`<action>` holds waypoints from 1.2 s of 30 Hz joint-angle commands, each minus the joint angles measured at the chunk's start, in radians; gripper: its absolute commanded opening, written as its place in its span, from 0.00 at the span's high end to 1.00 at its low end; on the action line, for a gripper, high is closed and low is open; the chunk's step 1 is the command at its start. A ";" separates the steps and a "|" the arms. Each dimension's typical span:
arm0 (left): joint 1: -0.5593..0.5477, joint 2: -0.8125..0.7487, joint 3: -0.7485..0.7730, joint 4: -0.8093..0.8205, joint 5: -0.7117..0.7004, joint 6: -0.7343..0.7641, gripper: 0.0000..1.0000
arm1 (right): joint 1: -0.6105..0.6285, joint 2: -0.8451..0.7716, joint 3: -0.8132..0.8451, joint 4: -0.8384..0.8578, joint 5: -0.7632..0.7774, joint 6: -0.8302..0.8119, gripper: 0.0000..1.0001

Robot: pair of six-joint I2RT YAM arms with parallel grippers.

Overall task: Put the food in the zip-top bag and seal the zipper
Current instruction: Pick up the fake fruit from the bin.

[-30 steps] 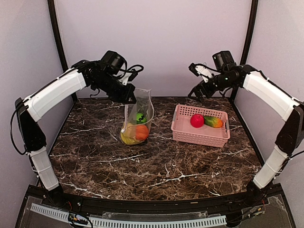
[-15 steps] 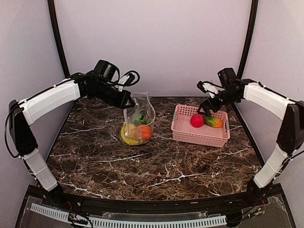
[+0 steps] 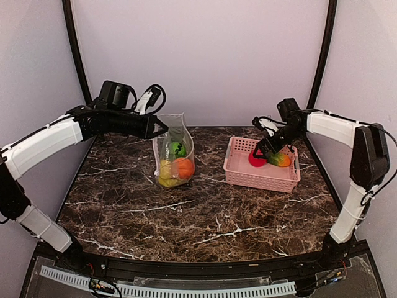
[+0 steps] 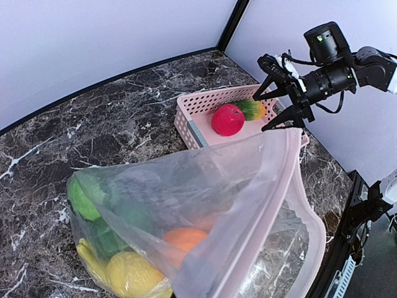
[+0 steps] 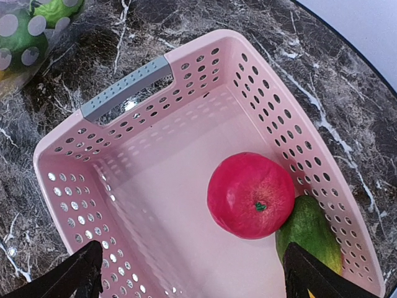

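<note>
bench (image 3: 205, 217): dark marble, everything sits on it
pink basket (image 3: 260, 177): right of the middle, long side running left-right, grey handle on its left end
zip-top bag (image 3: 172, 152): standing upright left of the basket and well apart from it, long axis vertical, mouth pointing up and gaping open
left hand (image 3: 162, 128): closed to a point on the bag's top edge, holding it up (its fingers don't show in its own wrist view, so that's from the top view)
right hand (image 3: 265, 149): spread wide open, hovering over the basket right above the fruit, gripping nothing
zipper (image 4: 291, 180): pale pink strip curving round the open mouth, unsealed
in the bag: orange (image 3: 184, 167), lemon (image 4: 133, 273), green pieces (image 3: 178, 149); banana (image 4: 93, 261) mostly hidden under the lemon
red round fruit (image 5: 251, 195): in the basket, stem end up, touching the mango; half covered by the right hand from above
mango-like piece (image 3: 280, 159): lies along the basket's far wall, orange end pointing right; in the right wrist view its end is cut off
</note>
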 commanded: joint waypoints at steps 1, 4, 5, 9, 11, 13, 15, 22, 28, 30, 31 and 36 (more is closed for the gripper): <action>-0.001 -0.093 -0.061 0.119 0.020 0.024 0.99 | -0.009 0.005 0.052 -0.013 -0.057 0.020 0.01; -0.001 -0.122 -0.079 0.134 0.020 0.031 0.99 | -0.008 -0.015 0.047 -0.015 -0.058 0.019 0.01; -0.001 -0.130 -0.083 0.134 0.021 0.040 0.99 | -0.008 -0.020 0.042 -0.015 -0.055 0.017 0.01; -0.001 -0.154 -0.110 0.150 0.013 0.070 0.99 | -0.009 -0.034 0.017 -0.008 -0.032 0.006 0.01; -0.001 -0.168 -0.135 0.172 0.010 0.075 0.99 | -0.008 -0.032 0.011 -0.002 -0.023 0.007 0.01; -0.001 -0.179 -0.155 0.196 0.021 0.076 0.99 | -0.008 -0.022 0.014 -0.001 -0.024 0.014 0.01; -0.001 -0.188 -0.169 0.216 0.029 0.074 0.99 | -0.008 -0.012 0.024 -0.001 -0.022 0.019 0.01; -0.001 -0.167 -0.172 0.218 0.110 0.090 0.99 | -0.008 0.038 0.065 -0.003 0.035 0.033 0.01; -0.001 -0.065 -0.073 0.105 0.130 0.055 0.99 | -0.009 0.134 0.114 -0.034 0.051 0.063 0.01; -0.001 -0.065 -0.074 0.108 0.130 0.050 0.99 | -0.009 0.157 0.133 -0.042 0.077 0.065 0.01; -0.001 -0.071 -0.079 0.112 0.127 0.050 0.99 | -0.009 0.170 0.148 -0.046 0.089 0.066 0.01; -0.002 -0.115 -0.119 0.166 0.099 0.023 0.99 | -0.009 0.236 0.185 -0.059 0.139 0.069 0.02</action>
